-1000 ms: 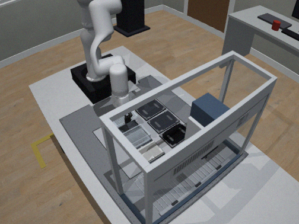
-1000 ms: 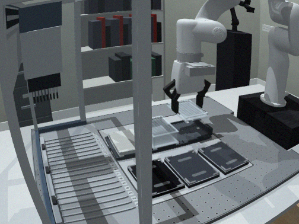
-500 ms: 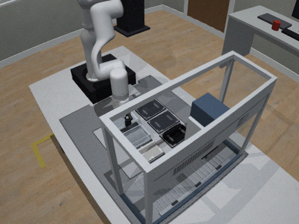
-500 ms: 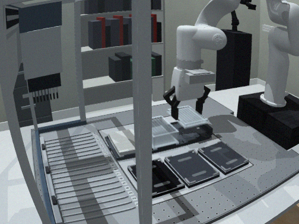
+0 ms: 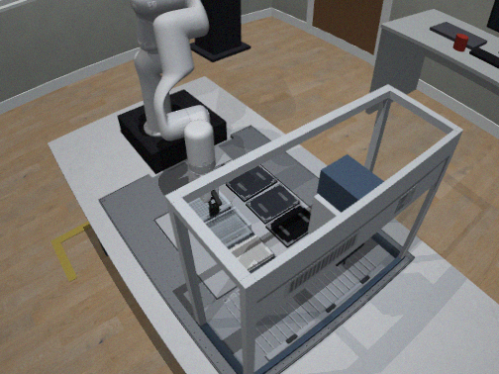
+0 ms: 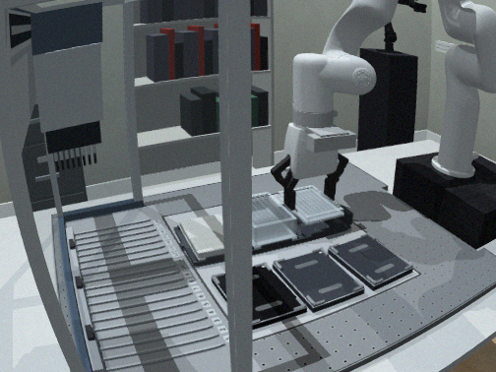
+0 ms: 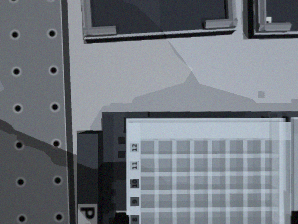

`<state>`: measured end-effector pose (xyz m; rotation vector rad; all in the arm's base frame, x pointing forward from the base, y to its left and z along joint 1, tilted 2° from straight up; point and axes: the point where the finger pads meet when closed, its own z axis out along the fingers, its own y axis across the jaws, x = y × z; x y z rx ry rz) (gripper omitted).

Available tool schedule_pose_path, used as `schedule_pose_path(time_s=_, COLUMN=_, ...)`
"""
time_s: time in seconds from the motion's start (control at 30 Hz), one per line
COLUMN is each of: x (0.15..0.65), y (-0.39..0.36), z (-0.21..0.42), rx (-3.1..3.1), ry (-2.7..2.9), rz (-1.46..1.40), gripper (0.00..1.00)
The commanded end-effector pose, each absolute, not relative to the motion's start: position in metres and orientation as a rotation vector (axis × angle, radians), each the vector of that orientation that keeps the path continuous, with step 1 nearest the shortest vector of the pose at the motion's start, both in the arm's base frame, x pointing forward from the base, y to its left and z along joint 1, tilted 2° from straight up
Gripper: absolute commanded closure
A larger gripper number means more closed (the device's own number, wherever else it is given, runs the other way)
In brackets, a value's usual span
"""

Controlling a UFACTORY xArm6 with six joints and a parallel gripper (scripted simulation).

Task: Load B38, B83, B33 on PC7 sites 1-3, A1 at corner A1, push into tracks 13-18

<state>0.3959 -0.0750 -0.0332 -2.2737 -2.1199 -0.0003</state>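
Note:
My gripper is shut on B38, a clear 96-well plate, gripping its two long sides. It holds the plate level at site 1 of the black carrier PC7; I cannot tell if the plate touches the site. The deep-well block B83 sits on site 2 and the white 384-well plate B33 on site 3. In the wrist view the plate covers the carrier end, with the carrier's label at its left. In the top view the gripper is under the frame's near beam.
Three empty dark nests lie in a row beside the carrier. The loading rails lie beyond the carrier. The instrument frame post hides part of the carrier. A blue box stands inside the frame.

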Motion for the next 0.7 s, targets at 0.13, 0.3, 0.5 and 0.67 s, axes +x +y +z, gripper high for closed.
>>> schedule_pose_path(time_s=0.13, x=0.3977, y=-0.0752, z=-0.0415, rx=-2.276, ry=-2.123, rz=-0.005, gripper=1.0)
schedule_pose_path(time_s=0.3, x=0.3977, y=-0.0752, z=-0.0415, rx=-2.276, ry=-2.123, rz=-0.005, gripper=1.0)
schedule_pose_path(time_s=0.5, x=0.3977, y=-0.0752, z=-0.0415, rx=-2.276, ry=-2.123, rz=-0.005, gripper=1.0)
schedule_pose_path(time_s=0.67, x=0.3977, y=-0.0752, z=-0.0415, rx=-2.277, ry=-2.123, rz=-0.005, gripper=1.0)
